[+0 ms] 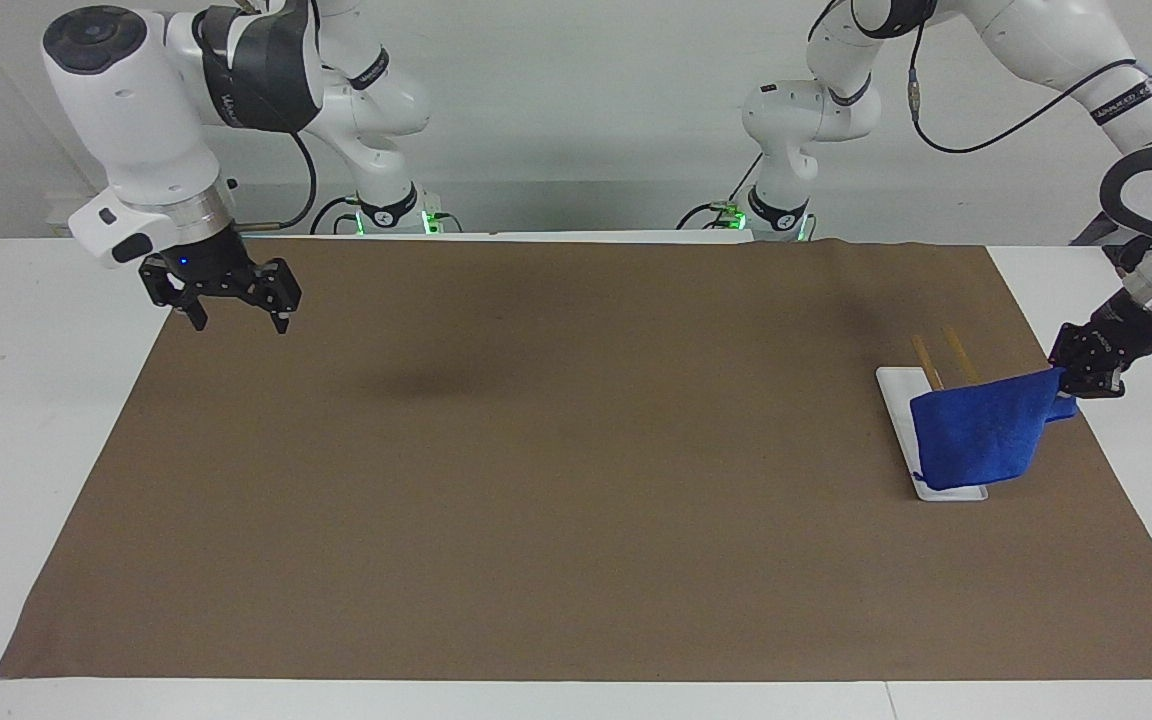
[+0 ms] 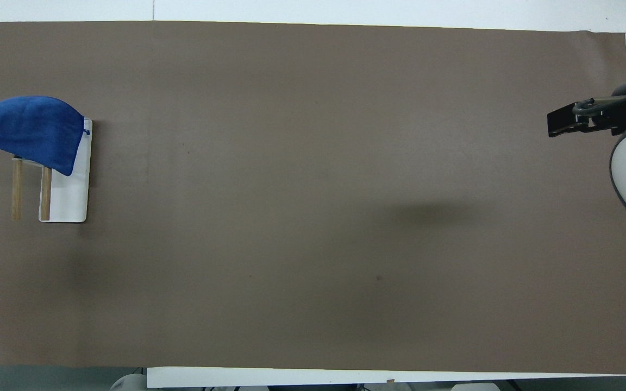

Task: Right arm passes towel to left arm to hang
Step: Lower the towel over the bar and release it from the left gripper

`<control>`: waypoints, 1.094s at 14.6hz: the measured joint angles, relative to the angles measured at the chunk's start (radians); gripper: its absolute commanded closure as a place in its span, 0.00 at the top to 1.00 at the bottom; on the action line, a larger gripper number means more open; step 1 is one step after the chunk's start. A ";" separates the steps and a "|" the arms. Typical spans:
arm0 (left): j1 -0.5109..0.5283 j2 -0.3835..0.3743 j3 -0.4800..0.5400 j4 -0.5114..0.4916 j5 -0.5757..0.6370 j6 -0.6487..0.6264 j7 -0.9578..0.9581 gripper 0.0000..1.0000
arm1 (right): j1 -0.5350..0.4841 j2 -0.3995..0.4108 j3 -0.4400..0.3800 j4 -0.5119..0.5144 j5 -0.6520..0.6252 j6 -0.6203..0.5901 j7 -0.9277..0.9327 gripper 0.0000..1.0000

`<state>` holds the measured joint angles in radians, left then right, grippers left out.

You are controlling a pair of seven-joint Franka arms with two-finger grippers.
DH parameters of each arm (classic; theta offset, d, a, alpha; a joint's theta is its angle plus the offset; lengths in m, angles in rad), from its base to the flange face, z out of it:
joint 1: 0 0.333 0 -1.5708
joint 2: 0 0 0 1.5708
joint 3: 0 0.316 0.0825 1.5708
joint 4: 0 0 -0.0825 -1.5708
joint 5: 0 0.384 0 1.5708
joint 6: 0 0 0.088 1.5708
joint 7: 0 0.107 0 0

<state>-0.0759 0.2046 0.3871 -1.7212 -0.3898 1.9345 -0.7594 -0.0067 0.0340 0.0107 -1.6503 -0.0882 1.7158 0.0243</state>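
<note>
The facing camera sits high across the table, looking toward 12 o'clock at both robots. The overhead camera looks steeply down from their end. Both share the brown mat (image 1: pixel 576 460) (image 2: pixel 313 195), half a turn apart.

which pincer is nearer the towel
Left. The left pincer grips a corner of the towel draped over the rack; the right pincer hangs open at the right arm's end.
</note>
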 measured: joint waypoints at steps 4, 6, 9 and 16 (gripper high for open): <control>0.000 -0.005 0.004 0.000 0.007 -0.055 0.000 0.00 | 0.000 0.000 0.000 0.000 0.000 0.000 0.000 1.00; 0.000 -0.006 0.010 0.000 0.011 -0.093 0.000 0.00 | 0.000 0.000 0.000 0.000 0.000 0.000 0.000 1.00; 0.000 -0.009 0.013 0.000 0.034 -0.115 0.011 0.00 | 0.000 0.000 0.000 0.000 0.000 0.000 0.000 1.00; 0.001 -0.012 0.016 0.000 0.042 -0.130 0.038 0.00 | 0.000 0.000 0.000 0.000 0.000 0.000 0.000 1.00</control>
<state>-0.0750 0.1924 0.4029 -1.7214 -0.3475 1.8045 -0.7213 -0.0067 0.0340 0.0107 -1.6505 -0.0882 1.7158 0.0243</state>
